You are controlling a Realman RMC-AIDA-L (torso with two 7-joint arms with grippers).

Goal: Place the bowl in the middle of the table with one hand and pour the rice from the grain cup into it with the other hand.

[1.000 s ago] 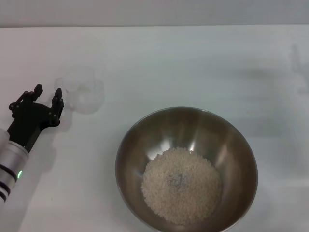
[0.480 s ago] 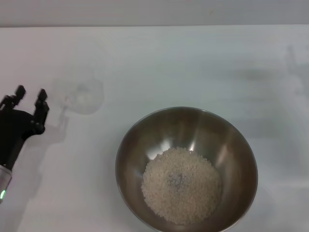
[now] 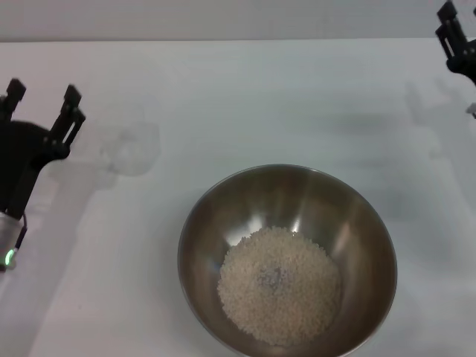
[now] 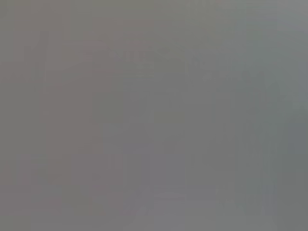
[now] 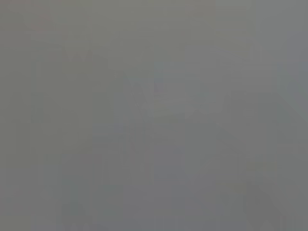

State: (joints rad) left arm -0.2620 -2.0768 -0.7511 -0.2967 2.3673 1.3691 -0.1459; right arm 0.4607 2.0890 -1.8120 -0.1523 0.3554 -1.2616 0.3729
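On the worktop [image 3: 245, 89], you see the left gripper [image 3: 41, 97] now risen clear, fingers spread and empty, the grain cup [image 3: 128, 147] set upright beside it, the rice [image 3: 280, 284] in the bowl [image 3: 223, 201]: pouring looks complete.

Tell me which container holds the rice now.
The bowl: rice is heaped in its bottom. The cup, standing on the table near the open left gripper, looks empty.
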